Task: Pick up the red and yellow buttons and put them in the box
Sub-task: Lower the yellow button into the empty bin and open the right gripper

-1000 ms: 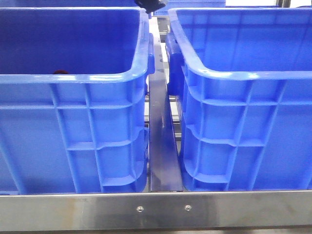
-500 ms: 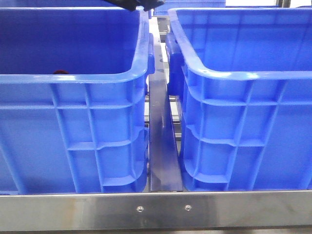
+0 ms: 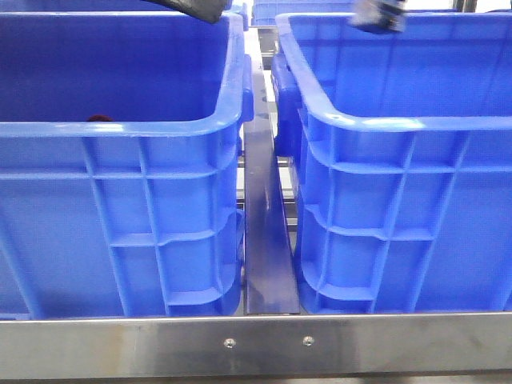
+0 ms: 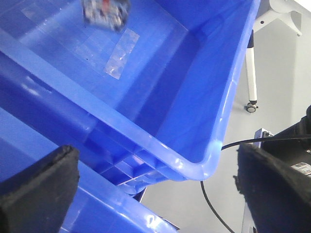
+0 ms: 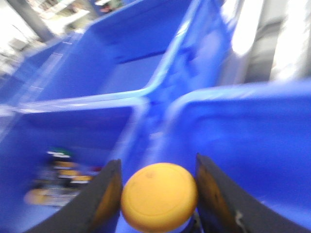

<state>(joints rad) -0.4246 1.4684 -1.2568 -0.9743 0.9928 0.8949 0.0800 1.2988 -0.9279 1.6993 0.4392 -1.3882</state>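
My right gripper [image 5: 156, 190] is shut on the yellow button [image 5: 159, 198], a round yellow disc between its two dark fingers; this view is blurred. In the front view that gripper [image 3: 378, 14] is a blur at the top, above the far rim of the right blue crate [image 3: 400, 124]. A small dark red piece [image 3: 98, 118] peeks over the near rim of the left blue crate [image 3: 120, 128]. My left gripper [image 4: 158, 194] stands open and empty above the gap between the two crates. I cannot tell which crate is the box.
A steel rail [image 3: 268, 240] runs between the crates and a steel bar [image 3: 256, 344] crosses in front. A blurred cluster of mixed small parts [image 4: 104, 10] lies on one crate's floor. My left arm [image 3: 196, 8] shows dark at the top edge.
The left arm has slid to the left along the top of the front view. The right gripper has come into view above the right crate.
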